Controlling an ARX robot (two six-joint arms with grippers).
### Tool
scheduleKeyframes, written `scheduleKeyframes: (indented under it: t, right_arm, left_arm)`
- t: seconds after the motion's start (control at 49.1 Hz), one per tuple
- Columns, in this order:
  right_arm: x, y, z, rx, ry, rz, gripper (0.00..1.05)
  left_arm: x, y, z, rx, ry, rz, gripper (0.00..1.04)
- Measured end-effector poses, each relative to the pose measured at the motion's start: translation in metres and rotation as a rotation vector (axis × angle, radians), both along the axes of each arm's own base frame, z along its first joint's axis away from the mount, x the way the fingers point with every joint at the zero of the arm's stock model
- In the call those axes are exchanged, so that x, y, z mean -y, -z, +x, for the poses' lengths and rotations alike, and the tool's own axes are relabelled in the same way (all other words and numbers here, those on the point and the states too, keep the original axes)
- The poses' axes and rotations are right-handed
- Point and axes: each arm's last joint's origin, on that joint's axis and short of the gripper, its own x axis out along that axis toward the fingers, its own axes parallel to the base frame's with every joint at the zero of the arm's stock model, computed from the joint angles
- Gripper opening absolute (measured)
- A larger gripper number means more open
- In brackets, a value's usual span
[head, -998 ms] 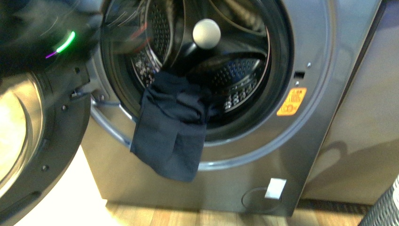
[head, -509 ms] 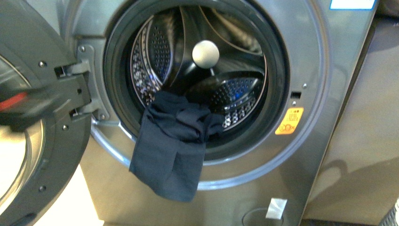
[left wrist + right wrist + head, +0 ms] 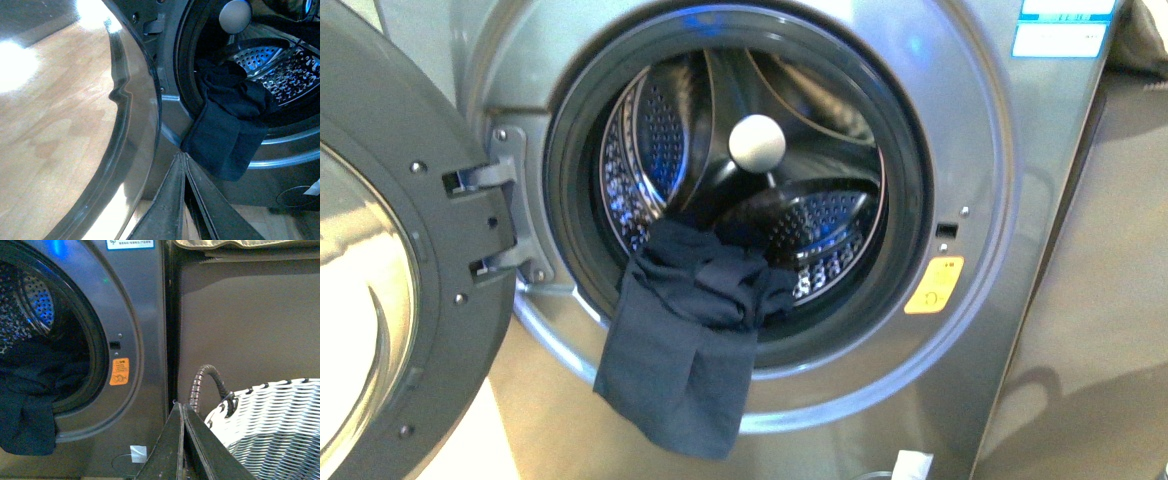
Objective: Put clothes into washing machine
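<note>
Nearest, both wrist views showed the left gripper [image 3: 184, 162] and right gripper [image 3: 182, 412] with fingers pressed together, holding nothing. Beyond them, the clothes [image 3: 685, 340] draped over the lower left rim of the washing machine [image 3: 960, 140] porthole, half inside the drum, half hanging down the front. The loading step looked unfinished; next, the hanging part likely needed pushing in. A yellow sticker [image 3: 934, 285] and blue-white label [image 3: 1060, 28] carried unreadable print.
</note>
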Motion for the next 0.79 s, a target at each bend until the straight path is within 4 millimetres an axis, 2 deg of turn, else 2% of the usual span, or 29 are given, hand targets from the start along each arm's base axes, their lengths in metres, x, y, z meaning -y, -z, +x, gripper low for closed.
scheduleKeyframes:
  t: [0.794]
  right_arm:
    - [0.000, 0.029, -0.026, 0.008, -0.002, 0.000, 0.02]
  left_arm:
    - [0.000, -0.009, -0.037, 0.033, 0.001, 0.000, 0.04]
